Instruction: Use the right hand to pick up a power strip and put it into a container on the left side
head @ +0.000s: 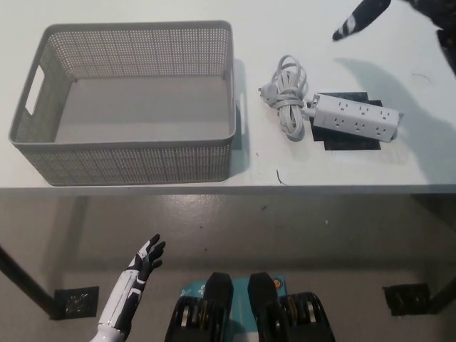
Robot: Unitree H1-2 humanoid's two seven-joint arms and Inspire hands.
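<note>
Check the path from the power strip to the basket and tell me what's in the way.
The strip's own coiled cord lies between the power strip and the basket, on the strip's left. Beyond that, only the basket's near wall must be cleared. Bare table separates the right hand from the strip.

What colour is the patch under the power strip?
Black patch, under the white power strip; head view.

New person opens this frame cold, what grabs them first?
Probably the big grey perforated basket, empty, on the left of the white table. Next, the white power strip on a black patch at right, its cord coiled beside it. The black right hand hangs above the table's far right corner, while the white left hand rests low, below the table edge.
</note>
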